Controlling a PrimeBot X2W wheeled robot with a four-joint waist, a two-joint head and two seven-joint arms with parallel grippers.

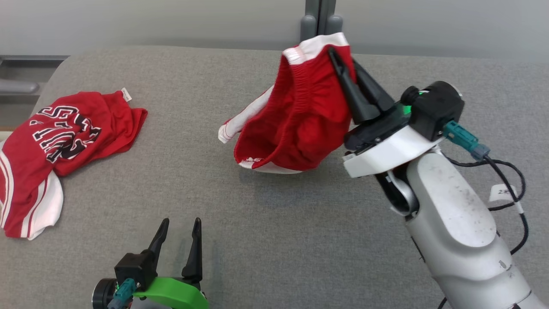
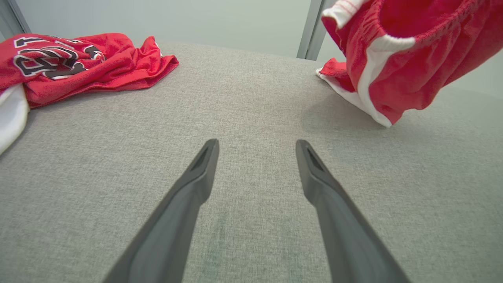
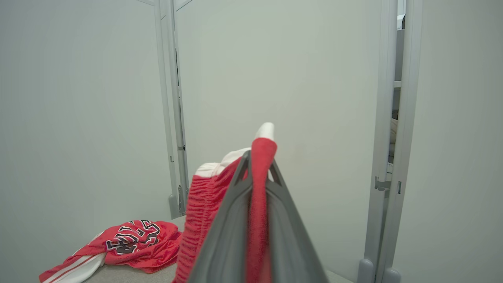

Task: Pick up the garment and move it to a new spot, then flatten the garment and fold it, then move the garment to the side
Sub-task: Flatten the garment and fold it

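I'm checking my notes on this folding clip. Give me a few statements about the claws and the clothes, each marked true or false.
1. The right claw is shut on the waistband of the red shorts. True.
2. The shorts hang fully clear of the grey table. False: their lower edge rests on it.
3. The left claw is open and holds nothing. True.
4. The red jersey lies neatly folded under the shorts. False: it lies crumpled at the table's left side, apart from the shorts.
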